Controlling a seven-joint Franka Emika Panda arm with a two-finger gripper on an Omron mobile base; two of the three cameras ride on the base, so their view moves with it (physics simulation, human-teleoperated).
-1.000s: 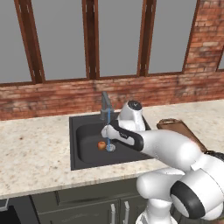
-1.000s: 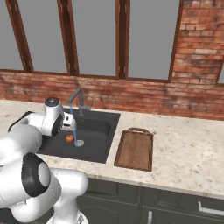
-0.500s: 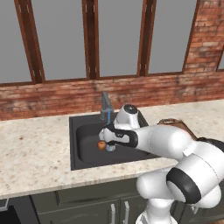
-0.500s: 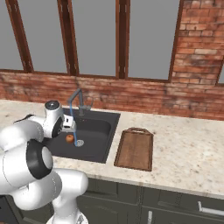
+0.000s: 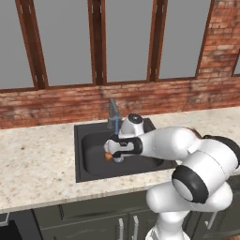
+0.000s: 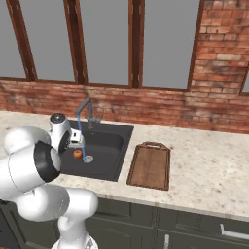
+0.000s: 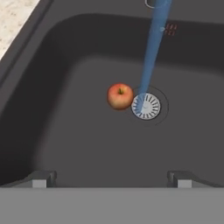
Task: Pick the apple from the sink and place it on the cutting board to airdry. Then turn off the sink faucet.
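The small red-orange apple lies on the floor of the dark sink, touching the left side of the silver drain. My gripper hovers above it, open, with nothing between its fingertips. From the base views the gripper hangs inside the basin right beside the apple. The grey faucet stands at the back rim, and a blue water stream falls onto the drain. The wooden cutting board lies on the counter right of the sink.
Speckled beige counter surrounds the sink, with a brick wall and windows behind. My white arm reaches across the sink's right side. Dark cabinets run below the counter edge.
My hand has moved left and lower into the sink, closer to the apple. The apple and the water stream have stayed put.
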